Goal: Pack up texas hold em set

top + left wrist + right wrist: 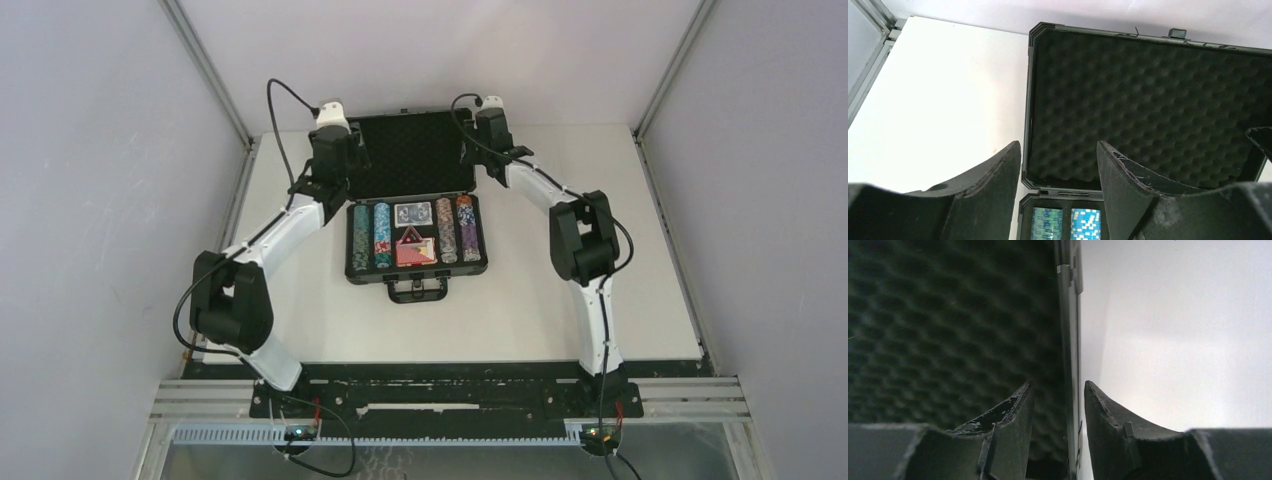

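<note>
The briefcase (417, 272) was found open near the middle of the tabletop (520, 310). Its long axis was laid left to right, slightly skewed, with the right end a little farther from the arm bases. The handle (418, 292) was pointed toward the near edge. The lid (410, 160) was raised at the far side, and its egg-crate foam (1148, 100) was turned toward the arms.

Four rows of poker chips (382, 237) were seated in the base, two at the left and two at the right. Each row was laid near to far, across the case's long axis. Between them, a pale deck (413, 212) was seen in the far slot and a red deck (416, 252) in the near slot. A triangular button (411, 238) was resting on the red deck.

The left claw (1058, 150) was held in the air, short of the lid's left side. Its fingers (998, 175) were spread wide, clear of the lid's left edge, and nothing was gripped: released.

The right claw (1057, 387) was placed at the lid's right edge, one finger on the foam side and one outside the rim. The rim was closely flanked. It was not yet clamped.
</note>
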Controlling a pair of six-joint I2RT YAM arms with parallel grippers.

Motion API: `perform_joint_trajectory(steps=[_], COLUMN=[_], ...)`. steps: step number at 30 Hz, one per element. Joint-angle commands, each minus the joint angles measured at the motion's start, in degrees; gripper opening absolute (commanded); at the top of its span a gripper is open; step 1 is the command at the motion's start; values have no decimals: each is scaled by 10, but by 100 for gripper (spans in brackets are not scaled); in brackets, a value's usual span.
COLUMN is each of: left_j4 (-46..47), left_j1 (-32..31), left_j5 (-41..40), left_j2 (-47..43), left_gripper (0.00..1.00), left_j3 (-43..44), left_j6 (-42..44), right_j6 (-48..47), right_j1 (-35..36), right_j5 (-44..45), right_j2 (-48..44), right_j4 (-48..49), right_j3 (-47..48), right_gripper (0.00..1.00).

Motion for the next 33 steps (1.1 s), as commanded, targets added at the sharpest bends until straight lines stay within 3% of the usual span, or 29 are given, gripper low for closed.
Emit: perform_joint_trajectory(steps=[1, 4, 8, 9, 14, 20, 25, 33], left_j4=[54, 58, 62, 64, 80, 180, 185, 170], left_j1=[3, 3, 3, 3, -5, -59, -90, -90], left_j5=[-19, -17, -21, -24, -92, -170, -175, -160], left_j2=[-23, -24, -31, -34, -81, -232, -295, -319], left_gripper=[62, 62, 62, 62, 57, 57, 58, 58], left_j3=[-32, -41, -48, -51, -88, -203, -226, -251], left_j6=[-5, 1, 2, 1, -17, -7, 1, -27], right_j6=[-16, -19, -24, -25, -52, -76, -98, -172], right_j1=[-15, -19, -18, -18, -1, 40, 71, 130], right_j5=[3, -3, -5, -2, 19, 63, 107, 199], right_j2=[37, 38, 26, 19, -53, -133, -195, -236], right_j4=[-13, -1, 12, 15, 83, 140, 201, 279], right_j3=[74, 70, 51, 42, -51, -154, -244, -301], right_gripper=[47, 41, 5, 0, 0, 0, 0, 0])
